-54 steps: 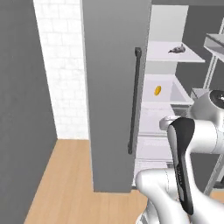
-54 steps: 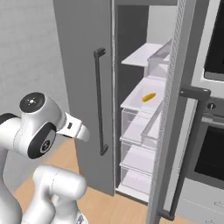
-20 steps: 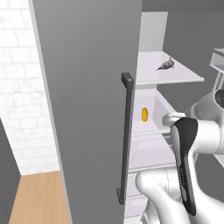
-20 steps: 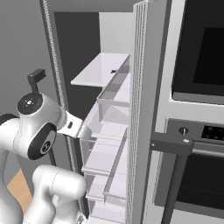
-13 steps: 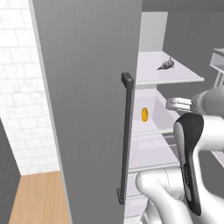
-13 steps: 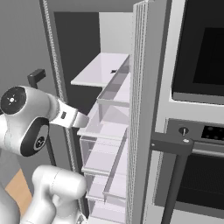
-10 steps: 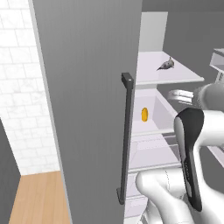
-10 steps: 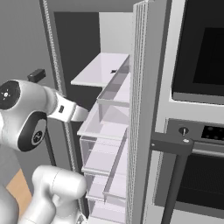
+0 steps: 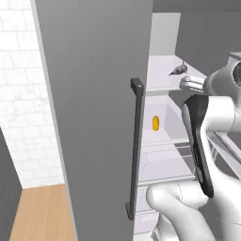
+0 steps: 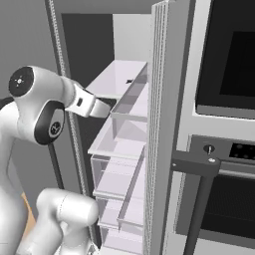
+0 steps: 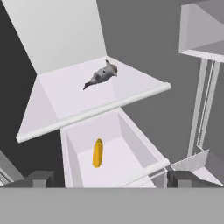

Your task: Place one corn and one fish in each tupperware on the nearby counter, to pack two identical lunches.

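The fridge stands open, and inside it a grey fish (image 11: 99, 75) lies alone on the white shelf (image 11: 65, 94), tail toward the shelf's front edge. Right below, one yellow corn cob (image 11: 97, 152) rests on the floor of the open white drawer (image 11: 131, 138), away from its walls. The gripper (image 11: 111, 178) faces both with jaws spread wide, holding nothing. From the left base view the corn (image 9: 156, 123) and fish (image 9: 178, 70) show past the grey door's dark handle (image 9: 135, 141).
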You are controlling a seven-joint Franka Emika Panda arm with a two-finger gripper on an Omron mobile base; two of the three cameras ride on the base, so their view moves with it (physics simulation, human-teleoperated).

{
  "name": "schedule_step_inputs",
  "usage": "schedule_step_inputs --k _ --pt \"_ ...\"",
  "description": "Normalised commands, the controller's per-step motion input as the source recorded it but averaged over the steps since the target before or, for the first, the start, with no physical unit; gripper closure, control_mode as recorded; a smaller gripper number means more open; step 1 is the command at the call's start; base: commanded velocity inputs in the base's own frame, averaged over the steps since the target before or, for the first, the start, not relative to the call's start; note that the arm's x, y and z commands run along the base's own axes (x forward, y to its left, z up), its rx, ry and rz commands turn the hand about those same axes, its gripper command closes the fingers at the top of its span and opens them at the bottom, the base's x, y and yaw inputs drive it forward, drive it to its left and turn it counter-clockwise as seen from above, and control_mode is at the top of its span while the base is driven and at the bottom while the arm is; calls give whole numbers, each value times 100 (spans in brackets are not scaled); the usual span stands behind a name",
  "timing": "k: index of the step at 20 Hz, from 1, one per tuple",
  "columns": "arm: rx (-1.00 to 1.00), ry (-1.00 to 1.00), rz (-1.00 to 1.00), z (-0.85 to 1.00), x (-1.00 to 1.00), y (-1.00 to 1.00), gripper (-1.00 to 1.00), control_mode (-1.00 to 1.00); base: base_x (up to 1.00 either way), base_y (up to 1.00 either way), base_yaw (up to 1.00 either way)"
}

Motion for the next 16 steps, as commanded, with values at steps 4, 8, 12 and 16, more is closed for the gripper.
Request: schedule_step_inputs --k 4,8,12,16 --pt "8 0 -5 30 46 -21 -100 -100 0 0 0" --pt "14 1 -5 4 50 -26 -100 -100 0 0 0" --pt "12 4 -7 0 78 -1 -100 -100 0 0 0" --pt "6 10 -4 0 86 -1 -100 -100 0 0 0"
